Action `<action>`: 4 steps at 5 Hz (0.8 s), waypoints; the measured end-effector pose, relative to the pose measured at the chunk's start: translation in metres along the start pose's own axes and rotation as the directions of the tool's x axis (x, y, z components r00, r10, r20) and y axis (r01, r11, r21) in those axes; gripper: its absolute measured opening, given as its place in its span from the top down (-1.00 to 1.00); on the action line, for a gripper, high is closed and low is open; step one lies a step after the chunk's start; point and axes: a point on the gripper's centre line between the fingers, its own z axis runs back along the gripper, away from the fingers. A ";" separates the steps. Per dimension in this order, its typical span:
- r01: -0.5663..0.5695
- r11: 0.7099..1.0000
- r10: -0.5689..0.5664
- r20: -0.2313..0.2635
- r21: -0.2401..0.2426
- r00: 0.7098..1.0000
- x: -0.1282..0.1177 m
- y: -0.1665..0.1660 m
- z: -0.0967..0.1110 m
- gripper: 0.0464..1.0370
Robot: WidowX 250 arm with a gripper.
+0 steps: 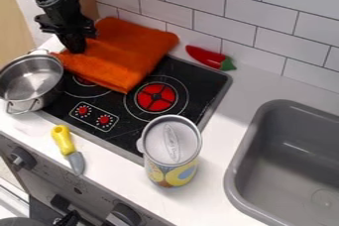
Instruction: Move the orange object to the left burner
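Observation:
My gripper (76, 47) is at the upper left, pointing down, with its lower end against the left part of the orange cloth (129, 46). The cloth lies folded at the back of the black stove top, over its rear left area and partly on the counter behind. Its front edge covers much of the left burner (89, 91), whose front rings and a bit of red stay visible. To the right, the other burner (156, 96) shows its full red centre.
A metal pot (29, 84) stands at the left, overlapping the stove's edge. In front lie a yellow-handled knife (64, 141) and an upright can (171, 153). A red pepper (207, 57) rests by the tiled wall, and a grey sink (242, 163) is at the right.

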 end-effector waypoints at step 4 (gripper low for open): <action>-0.060 0.996 0.058 -0.029 -0.071 0.998 -0.001 0.001 0.005 0.99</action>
